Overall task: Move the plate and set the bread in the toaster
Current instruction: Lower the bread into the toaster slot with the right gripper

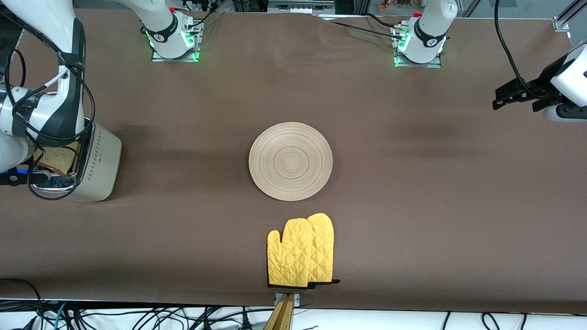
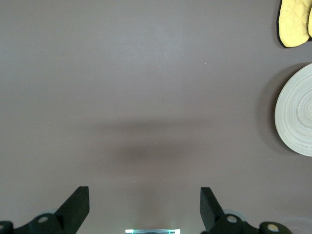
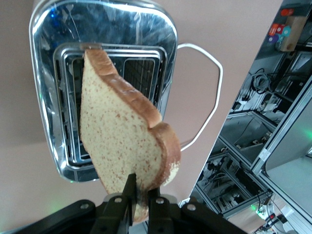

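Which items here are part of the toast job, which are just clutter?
In the job:
- bread, pinched by the right gripper over the toaster
- plate, mid-table, bare
- left gripper, waiting open over bare cloth toward the left arm's end

Just lying about:
- yellow oven mitts, nearer the front camera than the plate

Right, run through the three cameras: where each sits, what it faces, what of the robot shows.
Front: high across the table, facing both bases, round pale wooden plate mid-table; left gripper waits over the table's end.
Left wrist: looks down between open black fingers at brown cloth.
Right wrist: above the chrome-topped cream toaster; right gripper shut on the speckled bread slice.
Shared: plate and yellow quilted mitts, front and left wrist.
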Controlling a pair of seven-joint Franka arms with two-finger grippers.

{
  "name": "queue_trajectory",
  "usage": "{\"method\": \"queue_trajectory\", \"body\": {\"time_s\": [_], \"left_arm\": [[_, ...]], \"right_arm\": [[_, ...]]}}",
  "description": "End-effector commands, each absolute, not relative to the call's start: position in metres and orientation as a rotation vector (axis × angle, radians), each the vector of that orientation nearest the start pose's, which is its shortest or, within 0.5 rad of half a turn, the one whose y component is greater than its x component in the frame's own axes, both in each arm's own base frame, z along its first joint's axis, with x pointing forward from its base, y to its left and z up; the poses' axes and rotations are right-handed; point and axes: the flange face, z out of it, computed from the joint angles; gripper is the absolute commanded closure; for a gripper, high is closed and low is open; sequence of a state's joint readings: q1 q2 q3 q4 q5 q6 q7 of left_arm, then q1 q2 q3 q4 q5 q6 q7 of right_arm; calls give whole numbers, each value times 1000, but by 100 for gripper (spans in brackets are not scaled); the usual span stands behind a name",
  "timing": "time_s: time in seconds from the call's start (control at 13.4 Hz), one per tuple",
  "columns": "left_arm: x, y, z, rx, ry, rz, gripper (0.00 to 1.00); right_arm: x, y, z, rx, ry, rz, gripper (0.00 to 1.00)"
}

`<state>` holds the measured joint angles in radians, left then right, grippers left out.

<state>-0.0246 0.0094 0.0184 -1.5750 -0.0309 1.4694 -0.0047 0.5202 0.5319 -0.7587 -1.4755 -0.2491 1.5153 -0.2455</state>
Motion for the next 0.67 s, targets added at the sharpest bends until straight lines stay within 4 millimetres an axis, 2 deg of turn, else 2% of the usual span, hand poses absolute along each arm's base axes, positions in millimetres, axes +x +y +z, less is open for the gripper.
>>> {"method": "queue_trajectory", "body": {"time_s": [0.0, 0.3, 0.6], "left_arm": [[542, -8, 610, -3149, 20, 191, 0], [542, -11, 611, -3148, 23, 189, 0], [542, -12, 610, -3148, 20, 191, 0]], "right_arm": [[621, -95, 429, 2574, 56, -694, 100], [619, -93, 427, 2574, 52, -721, 100], [625, -97, 419, 2569, 59, -692, 100]]}}
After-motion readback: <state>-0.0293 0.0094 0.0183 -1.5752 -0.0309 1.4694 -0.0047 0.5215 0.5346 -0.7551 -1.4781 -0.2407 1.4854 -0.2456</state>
